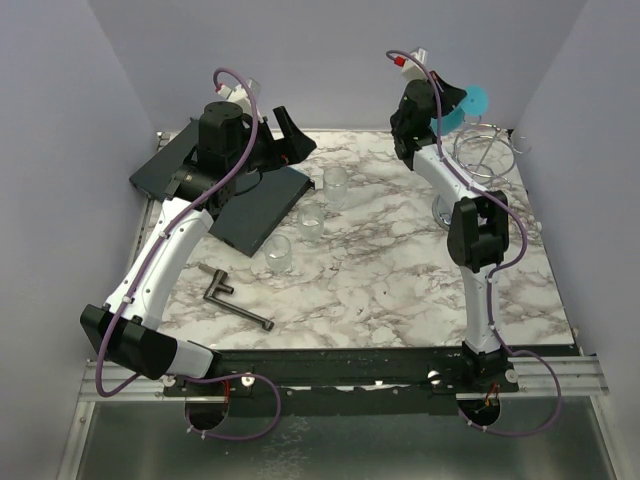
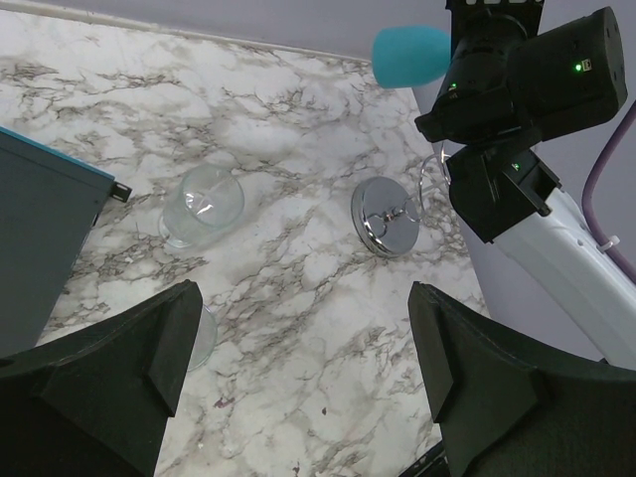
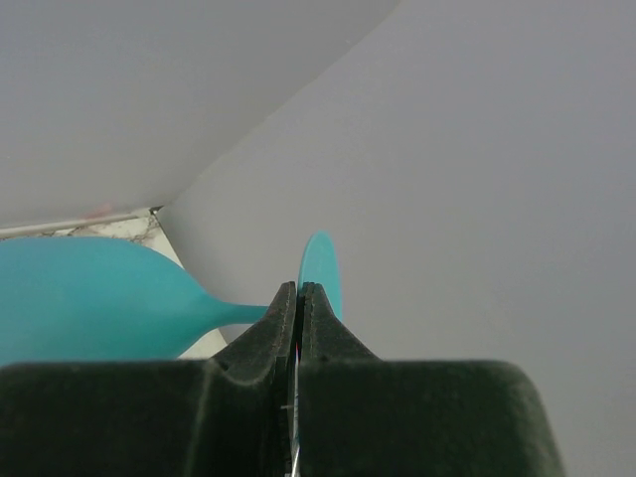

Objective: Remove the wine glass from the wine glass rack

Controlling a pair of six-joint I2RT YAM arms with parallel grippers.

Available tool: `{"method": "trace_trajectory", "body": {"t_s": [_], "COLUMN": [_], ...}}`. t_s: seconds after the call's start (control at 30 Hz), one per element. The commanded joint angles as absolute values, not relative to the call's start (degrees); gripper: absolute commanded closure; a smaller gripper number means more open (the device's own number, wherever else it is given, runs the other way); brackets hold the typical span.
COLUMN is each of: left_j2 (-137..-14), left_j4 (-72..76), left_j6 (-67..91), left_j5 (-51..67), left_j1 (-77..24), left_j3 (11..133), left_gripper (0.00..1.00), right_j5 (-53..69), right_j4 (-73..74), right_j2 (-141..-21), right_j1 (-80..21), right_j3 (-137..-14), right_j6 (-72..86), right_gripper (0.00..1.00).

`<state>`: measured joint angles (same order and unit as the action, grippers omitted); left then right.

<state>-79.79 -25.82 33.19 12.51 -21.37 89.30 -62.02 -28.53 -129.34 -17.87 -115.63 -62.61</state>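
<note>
We see the wine glass (image 3: 99,298) beside the wine glass rack (image 1: 487,155)!
Right gripper (image 3: 296,292) pinches its stem; left gripper (image 2: 303,358) spread, well apart.

No readable text, labels, brands or nos. on anything in any view

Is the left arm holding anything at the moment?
No, the left gripper has its fingers spread wide apart above the marble table, with nothing gripped between them.
</note>
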Motion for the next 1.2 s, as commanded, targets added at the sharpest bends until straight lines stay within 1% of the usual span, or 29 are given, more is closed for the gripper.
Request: {"method": "trace_trajectory", "body": {"t_s": [0.0, 0.73, 1.0, 1.17], "left_j2": [-80.05, -80.14, -79.75, -79.84], "left_j4": [-24.95, -24.87, -24.48, -23.23], "left_j6": [33.05, 33.66, 34.26, 36.54], "left_j5": [14.06, 14.15, 14.14, 16.83], "left_j1": [-21.0, -20.96, -20.61, -18.84], "left_j3": [89.69, 89.45, 88.7, 87.61], "left_gripper": [0.07, 0.07, 0.07, 0.07], "right_j5": [-60.86, -58.23, -57.78, -57.13], "right_j4": [-31.64, -32.41, -31.04, -27.44], "right_j2": [-130.7, -128.5, -127.03, -124.56], "right_j1": [-17.57, -21.24, -23.47, -25.93], "right_j3": [-117.86, -114.92, -114.1, -112.87], "right_j6": [-62.97, -62.43, -61.69, -60.04], "right_gripper": [1.0, 1.0, 1.0, 1.0]}}
